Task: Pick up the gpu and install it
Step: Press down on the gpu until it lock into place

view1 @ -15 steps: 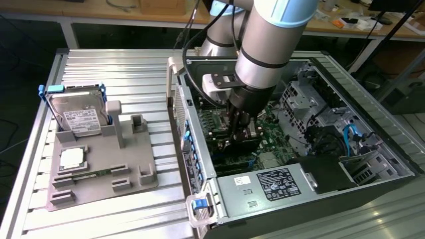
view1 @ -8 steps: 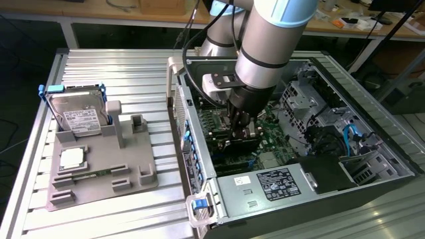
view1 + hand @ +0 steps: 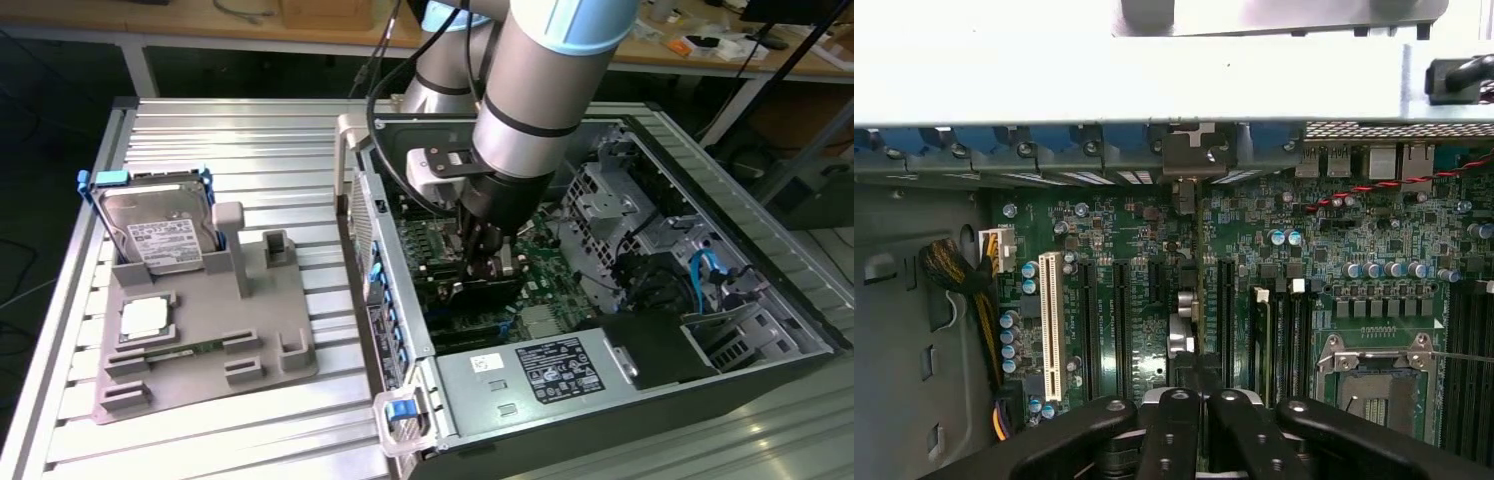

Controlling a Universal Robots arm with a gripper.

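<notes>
gripping the gpu (image 3: 1196, 290) edge-on, my gripper (image 3: 1194, 420) is clamped tight on its top edge, the two fingers (image 3: 1172, 430) pinched together with the thin card between them. i judge this the seating step: the card stands upright over the motherboard (image 3: 1354, 250), lined up with a long black expansion slot (image 3: 1224, 310), its lower edge at or just above that slot; i cannot tell if it is fully home. the next move calls for a straight, even push with no tilt. the card's long axis runs along the slot, away from me toward the blue-clipped rear brackets (image 3: 1124, 140) of the open case (image 3: 747, 350). farther off, on the grey tray (image 3: 267, 330), sits the hard drive (image 3: 158, 232).
</notes>
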